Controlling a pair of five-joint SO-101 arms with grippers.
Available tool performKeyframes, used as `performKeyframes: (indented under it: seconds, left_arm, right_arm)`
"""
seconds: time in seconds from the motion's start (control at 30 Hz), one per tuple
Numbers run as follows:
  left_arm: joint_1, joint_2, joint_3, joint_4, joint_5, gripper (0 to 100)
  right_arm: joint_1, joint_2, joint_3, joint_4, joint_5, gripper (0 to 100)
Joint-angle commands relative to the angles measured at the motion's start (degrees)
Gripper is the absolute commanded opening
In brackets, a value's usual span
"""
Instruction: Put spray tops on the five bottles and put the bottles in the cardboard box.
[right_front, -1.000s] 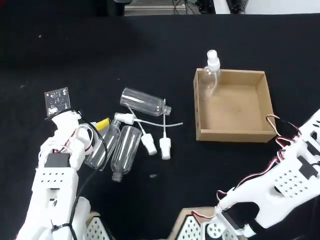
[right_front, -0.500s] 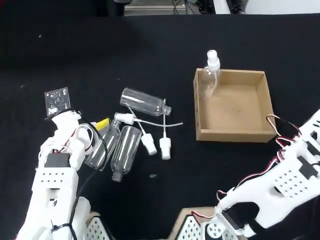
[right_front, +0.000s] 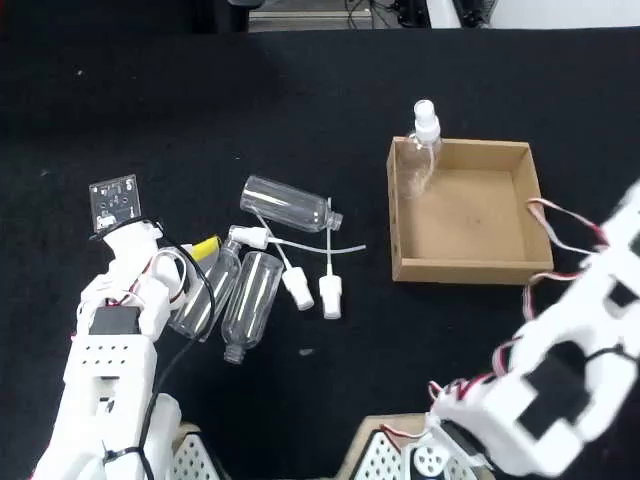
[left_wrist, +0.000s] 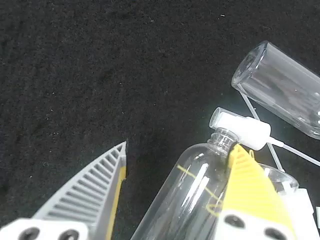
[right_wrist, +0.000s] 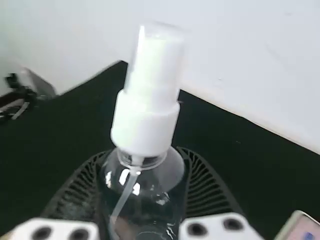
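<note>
Right fingers (right_wrist: 75, 197) seemingly clamp a capped bottle (right_wrist: 141, 186); left fingers (left_wrist: 95, 192) spread apart around a lying bottle (left_wrist: 182, 197).

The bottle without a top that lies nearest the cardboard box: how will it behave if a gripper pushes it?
The uncapped bottle is round and lies on its side, so it would probably roll. It looks empty, so it is likely light and easily knocked away.

Clear plastic bottles: five. White spray top fitted, two: bottle A (right_front: 422, 150), bottle B (right_front: 195, 310). Uncapped, three: bottle C, bottle D (right_front: 288, 205), bottle E (right_front: 250, 300). Loose white spray tops, three: top 1 (right_front: 298, 287), top 2 (right_front: 330, 296), top 3. Brown cardboard box (right_front: 470, 270): one.
</note>
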Motion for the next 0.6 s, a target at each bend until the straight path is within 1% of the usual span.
performKeyframes:
  seconds: [0.0,0.17,0.33,0.4,0.57]
  left_arm:
    - [-0.66,-0.88,-0.57,-1.23,0.18,30]
    - [-0.66,-0.88,-0.57,-1.23,0.18,30]
    - [-0.66,-0.88,-0.57,-1.23,0.18,30]
    - [-0.66,-0.88,-0.57,-1.23,0.18,30]
    - [-0.66,-0.88,-0.48,-1.23,0.18,30]
  right_arm:
    - [-5.8,-12.44,4.35,0.44,-0.35,1.1]
    - [-14.33,-21.67,12.7,0.53,-0.35,1.1]
    - [-22.33,-22.64,17.01,0.26,2.73,1.1]
    - [-24.09,-21.85,18.15,-1.05,3.6,1.1]
    - [-24.35,-15.08,20.0,-11.78,7.56,1.1]
